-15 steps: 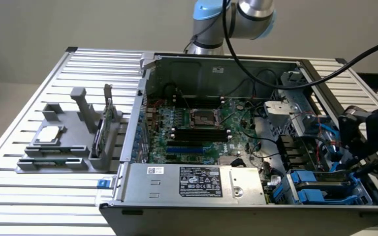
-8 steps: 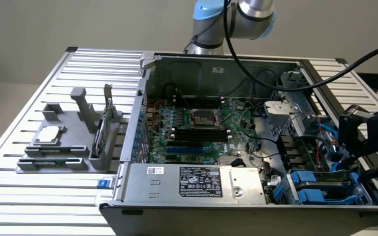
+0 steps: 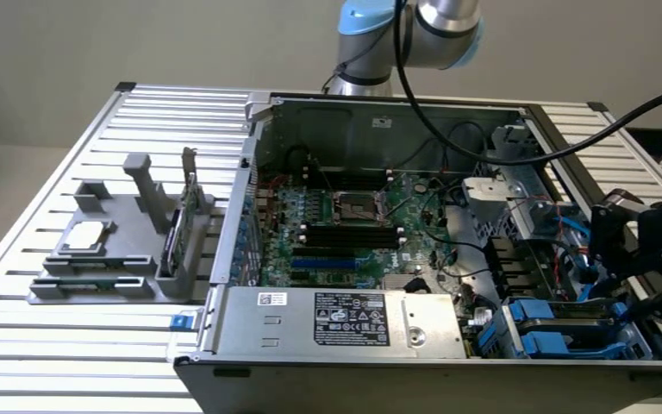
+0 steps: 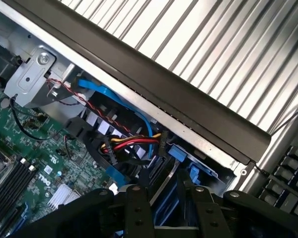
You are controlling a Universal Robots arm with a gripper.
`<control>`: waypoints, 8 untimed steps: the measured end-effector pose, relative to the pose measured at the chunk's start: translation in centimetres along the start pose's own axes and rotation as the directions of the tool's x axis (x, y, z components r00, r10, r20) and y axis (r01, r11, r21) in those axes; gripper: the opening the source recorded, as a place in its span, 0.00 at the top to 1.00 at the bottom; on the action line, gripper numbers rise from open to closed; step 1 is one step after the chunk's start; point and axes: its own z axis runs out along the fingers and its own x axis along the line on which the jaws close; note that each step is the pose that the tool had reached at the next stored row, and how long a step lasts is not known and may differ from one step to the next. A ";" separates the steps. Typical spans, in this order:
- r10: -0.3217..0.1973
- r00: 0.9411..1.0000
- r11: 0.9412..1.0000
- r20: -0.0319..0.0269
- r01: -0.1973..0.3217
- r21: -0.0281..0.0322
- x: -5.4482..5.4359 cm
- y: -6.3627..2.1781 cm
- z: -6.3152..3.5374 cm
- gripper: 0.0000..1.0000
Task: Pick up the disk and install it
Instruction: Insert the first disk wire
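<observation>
Hovering with jaws spread and gripping nothing I can see, the black claw [image 3: 609,272] is just above the flat silver metal disk with glossy blue plastic rails [image 3: 564,330]. The disk is at 7 o'clock from it, down in a corner of the grey sheet-metal computer case [image 3: 343,116]. Risk, I reckon: the floppy red-yellow-black wire bundle [image 4: 131,144] snags the claw and tugs connectors.

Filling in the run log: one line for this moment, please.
stage: at drive bay | gripper: over disk | disk: blue rails in bay | case: open

soft even light, faint shadows, mild glare
</observation>
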 end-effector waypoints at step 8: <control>0.018 1.000 1.000 -0.007 -0.018 -0.009 -0.2 0.11 0.71 0.64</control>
